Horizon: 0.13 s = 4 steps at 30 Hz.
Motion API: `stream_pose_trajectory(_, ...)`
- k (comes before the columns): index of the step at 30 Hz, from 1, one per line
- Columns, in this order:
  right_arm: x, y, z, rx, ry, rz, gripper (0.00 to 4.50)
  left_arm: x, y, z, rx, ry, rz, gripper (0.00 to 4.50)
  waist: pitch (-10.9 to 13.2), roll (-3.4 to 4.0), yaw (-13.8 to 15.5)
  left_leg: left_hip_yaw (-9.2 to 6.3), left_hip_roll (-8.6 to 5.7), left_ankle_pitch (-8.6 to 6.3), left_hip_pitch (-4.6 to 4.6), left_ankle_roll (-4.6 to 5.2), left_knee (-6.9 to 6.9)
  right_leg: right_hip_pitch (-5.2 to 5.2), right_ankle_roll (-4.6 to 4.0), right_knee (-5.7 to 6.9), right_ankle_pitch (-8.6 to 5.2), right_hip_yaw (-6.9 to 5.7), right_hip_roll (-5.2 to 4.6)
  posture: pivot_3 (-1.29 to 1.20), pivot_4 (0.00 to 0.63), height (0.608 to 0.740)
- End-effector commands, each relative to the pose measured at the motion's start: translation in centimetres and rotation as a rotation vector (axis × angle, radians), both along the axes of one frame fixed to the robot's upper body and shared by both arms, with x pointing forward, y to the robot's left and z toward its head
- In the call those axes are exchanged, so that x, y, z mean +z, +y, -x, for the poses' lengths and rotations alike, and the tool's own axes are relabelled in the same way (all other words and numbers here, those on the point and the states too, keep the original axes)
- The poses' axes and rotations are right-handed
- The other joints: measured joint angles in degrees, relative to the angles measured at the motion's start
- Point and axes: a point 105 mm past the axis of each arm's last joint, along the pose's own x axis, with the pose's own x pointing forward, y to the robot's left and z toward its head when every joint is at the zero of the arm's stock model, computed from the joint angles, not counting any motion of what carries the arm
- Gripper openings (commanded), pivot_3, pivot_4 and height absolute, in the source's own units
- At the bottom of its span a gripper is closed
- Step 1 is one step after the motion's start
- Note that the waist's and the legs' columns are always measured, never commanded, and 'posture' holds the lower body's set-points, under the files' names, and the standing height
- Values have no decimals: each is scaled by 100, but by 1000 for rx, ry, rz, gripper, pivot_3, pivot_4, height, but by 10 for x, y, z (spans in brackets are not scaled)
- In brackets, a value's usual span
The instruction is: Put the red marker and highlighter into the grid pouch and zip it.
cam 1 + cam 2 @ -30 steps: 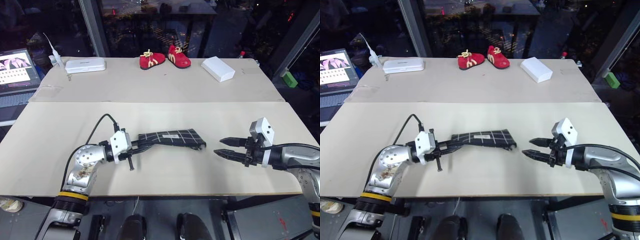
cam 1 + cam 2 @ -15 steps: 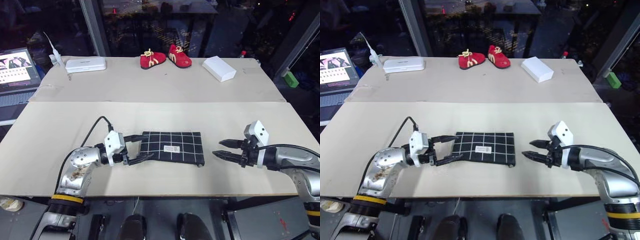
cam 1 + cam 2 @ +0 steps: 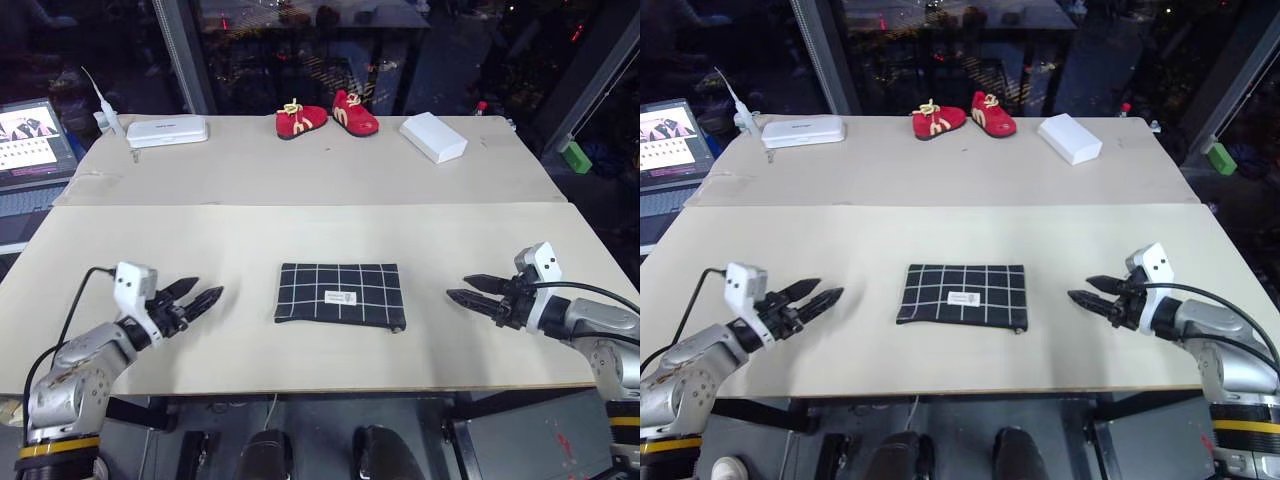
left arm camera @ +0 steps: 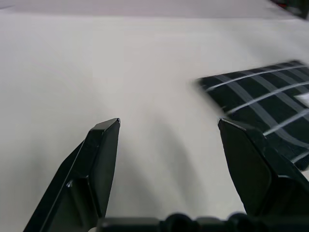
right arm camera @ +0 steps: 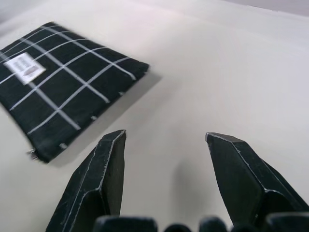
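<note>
The grid pouch (image 3: 340, 293) lies flat in the middle of the near table, black with white lines, white label up and zipper pull at its near right corner. My left gripper (image 3: 205, 290) hovers open to the left of it, well apart, pointing at it, with nothing between its fingers. My right gripper (image 3: 458, 287) is open and empty on the pouch's right, also apart from it. The left wrist view has the open left gripper (image 4: 169, 123) facing the pouch's edge (image 4: 260, 101). In the right wrist view the pouch (image 5: 63, 92) lies beyond the right gripper (image 5: 165, 134). The red marker and the highlighter are out of view.
On the far table sit a pair of small red shoes (image 3: 327, 114), a white box (image 3: 434, 137) and a white case (image 3: 168, 130). A laptop (image 3: 30, 135) stands at the far left. A green block (image 3: 574, 157) lies off the table's right edge.
My left gripper let go of the pouch's left end, opened and pulled away to the left; the pouch now lies flat. My right gripper drifted slightly right.
</note>
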Motion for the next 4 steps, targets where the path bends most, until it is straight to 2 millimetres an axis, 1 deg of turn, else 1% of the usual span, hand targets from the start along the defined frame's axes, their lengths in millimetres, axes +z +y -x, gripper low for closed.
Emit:
stream_pose_trajectory(1, 15, -4, -9, -30, -81, 6, 2944, 16, 16, -1, 114, -88, 12, 3492, 0, 0, 28, 0, 0, 0, 0, 0, 0, 0, 0, -1, 0, 0, 0, 0, 150, 740)
stream_pose_trajectory(4, 13, -3, -17, -57, -92, 8, 2944, 16, 21, -3, 163, -99, 35, 3492, 0, 0, 34, 1, -1, 0, 0, 0, 0, 0, -1, 0, 1, 0, 1, 0, 150, 740)
